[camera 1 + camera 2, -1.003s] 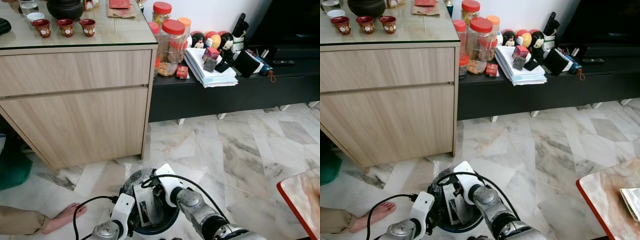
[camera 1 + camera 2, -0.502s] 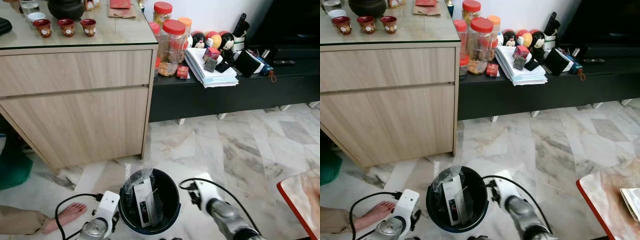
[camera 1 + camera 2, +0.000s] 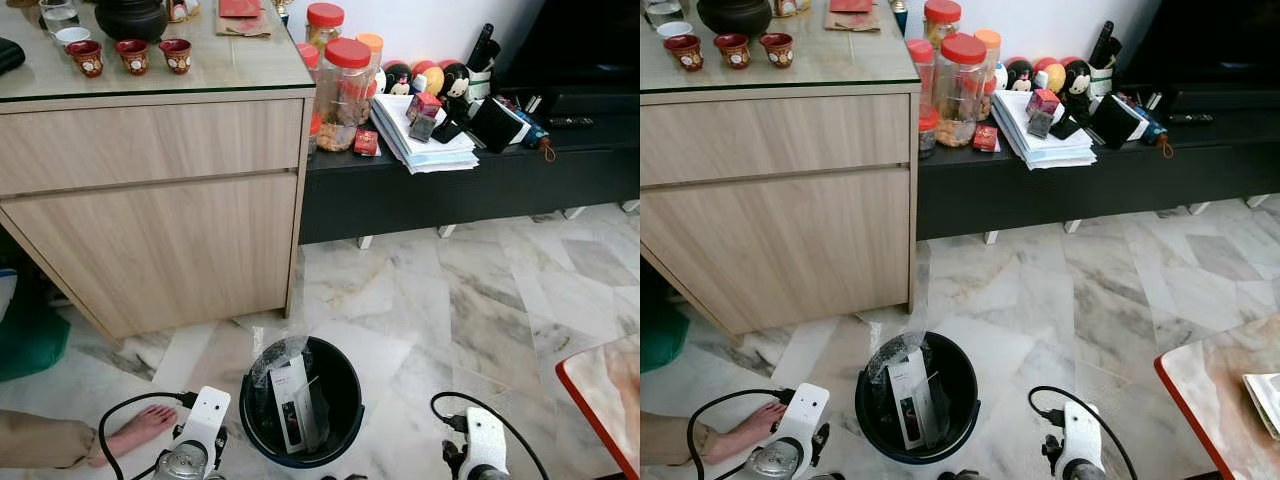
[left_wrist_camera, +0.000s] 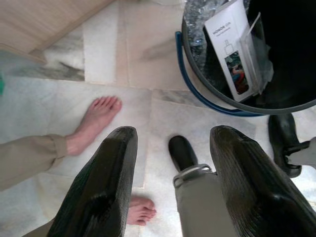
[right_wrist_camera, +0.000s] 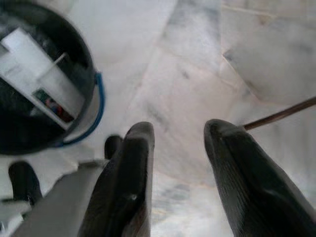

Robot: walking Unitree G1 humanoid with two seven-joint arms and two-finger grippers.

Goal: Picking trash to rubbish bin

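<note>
— Where is the trash?
— A white box (image 3: pixel 291 398) stands tilted inside the black rubbish bin (image 3: pixel 345 428) on the marble floor (image 3: pixel 470 310), near the wooden cabinet's (image 3: pixel 150 220) corner.
— And the jaws?
— The left gripper (image 4: pixel 170 195) and right gripper (image 5: pixel 178 183) hang either side of the bin, both parted and holding nothing. A person's bare foot (image 4: pixel 96 121) rests beside the left one.

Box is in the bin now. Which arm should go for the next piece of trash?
Probably right. Both pincers hang open and empty beside the bin. The left pincer hangs near a person's foot, while the right pincer has bare floor under it. No loose trash is visible on the floor.
</note>
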